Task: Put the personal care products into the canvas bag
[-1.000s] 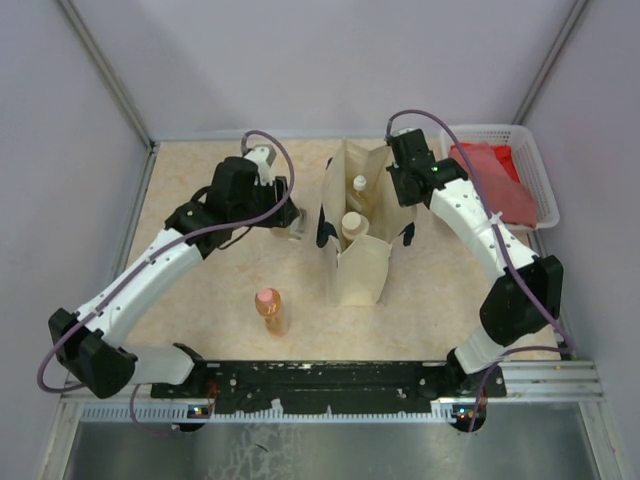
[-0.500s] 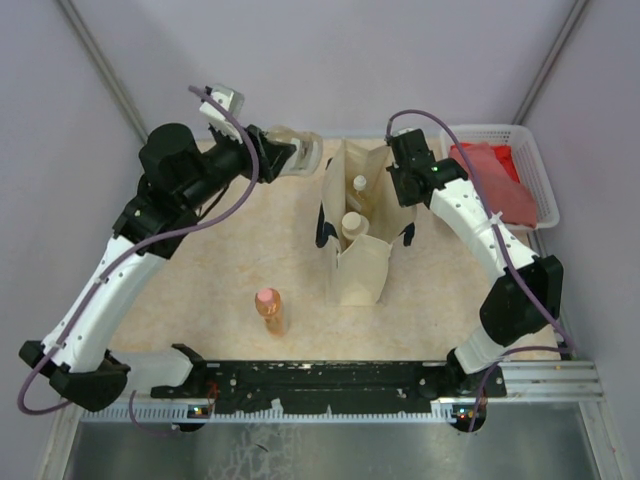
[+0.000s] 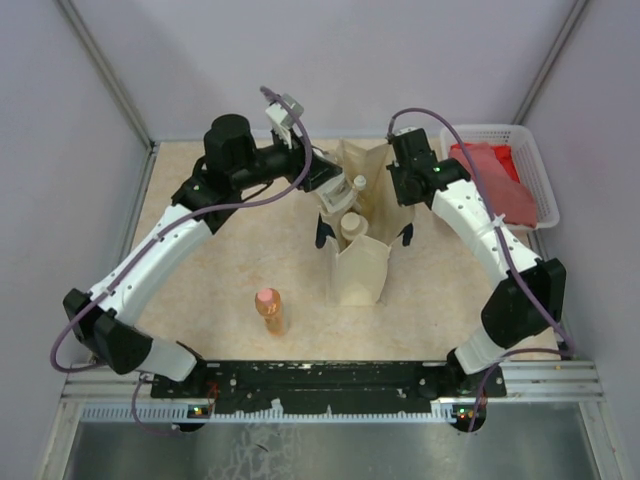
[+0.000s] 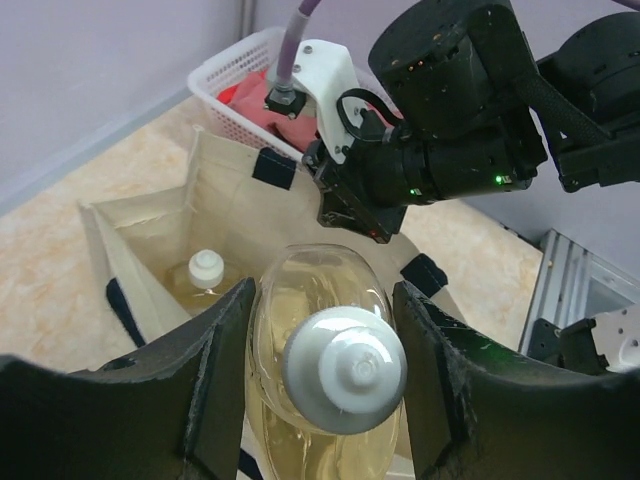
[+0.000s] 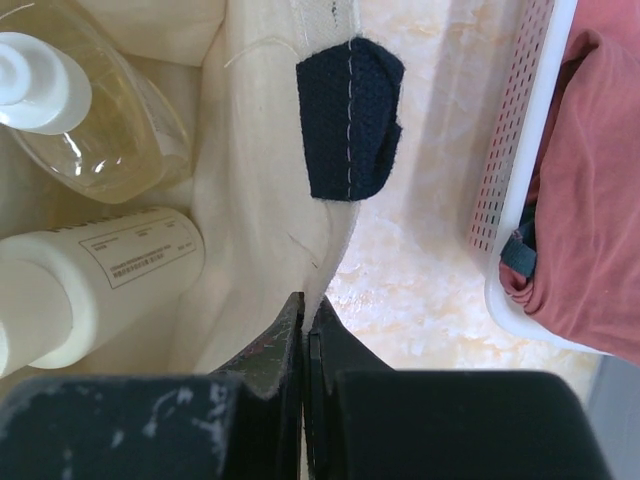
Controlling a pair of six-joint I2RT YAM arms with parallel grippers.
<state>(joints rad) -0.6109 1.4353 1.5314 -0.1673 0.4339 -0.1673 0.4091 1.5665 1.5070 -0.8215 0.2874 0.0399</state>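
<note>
Amber bottle [image 4: 322,300] clamped between the left gripper [image 4: 325,385] fingers [image 4: 215,390], white cap toward the camera, above the canvas bag [image 4: 190,215] mouth.
Right gripper [image 5: 305,320] pinched tight on the bag's rim; beyond its tips, inside: second amber bottle [image 5: 95,130], cream bottle [image 5: 100,275]. To the tips' right, white basket [image 5: 505,150]. Orange bottle [image 3: 269,311] well apart, on the table [image 3: 200,280].

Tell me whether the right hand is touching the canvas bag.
Touching. The right wrist view shows the right hand shut on the canvas bag: the edge of the bag's fabric wall runs straight down into the closed jaws, with no gap.
</note>
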